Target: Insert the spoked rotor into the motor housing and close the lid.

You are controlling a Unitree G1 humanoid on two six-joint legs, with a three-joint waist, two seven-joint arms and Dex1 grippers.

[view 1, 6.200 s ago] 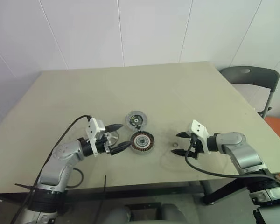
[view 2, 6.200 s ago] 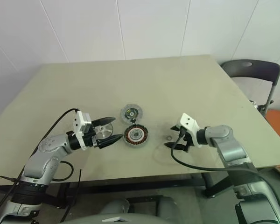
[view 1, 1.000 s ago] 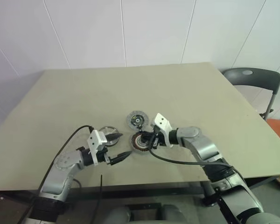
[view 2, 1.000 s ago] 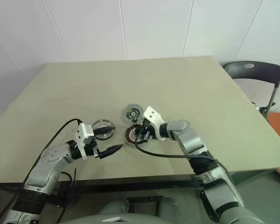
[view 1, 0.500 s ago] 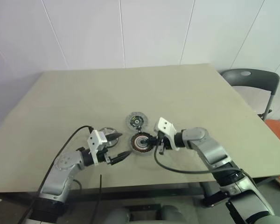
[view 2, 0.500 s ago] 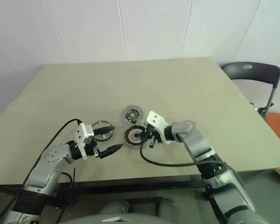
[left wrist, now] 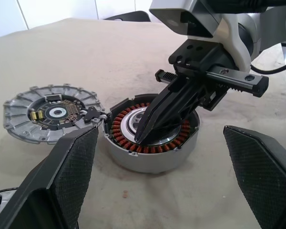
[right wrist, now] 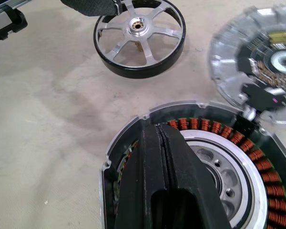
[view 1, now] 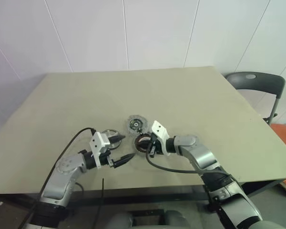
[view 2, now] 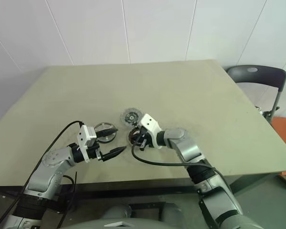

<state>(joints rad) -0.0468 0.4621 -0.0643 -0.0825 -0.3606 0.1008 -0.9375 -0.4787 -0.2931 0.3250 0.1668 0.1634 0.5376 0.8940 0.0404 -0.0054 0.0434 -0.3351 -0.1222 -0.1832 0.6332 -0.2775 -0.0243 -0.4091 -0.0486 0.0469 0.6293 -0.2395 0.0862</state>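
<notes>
Right end effector [right wrist: 164,143] clenched, fingers pressed flat together, nothing between them; tips poised over the motor housing [left wrist: 152,138], above the copper windings and pale centre. Whether tips touch the housing: can't tell. Right arm reaches in from the right, angled down twd the tabletop [view 1: 205,100].

Left end effector [view 1: 120,148] released, fingers spread wide, empty, hanging just left of the housing and pointing twd it. Far finger sits over the near edge of the spoked rotor [right wrist: 139,36] in the head views.

Spoked rotor flat on tabletop, left of housing, well clear of it; dark outer rim, silvery spokes, brass-toned hub. Not inserted.

Motor housing upright on tabletop, open side up, approx. centre of the scene.

Lid [left wrist: 50,112] flat on tabletop just beside housing on its far side, edge about touching it, inner face up: ribbed grey rim, dark ring, pale middle, small gold-coloured part. Not on the housing.

No readable writing, brand or label on any part; marks on lid too small to read.

Grey chair [view 1: 255,83] past the tabletop's right far corner.
</notes>
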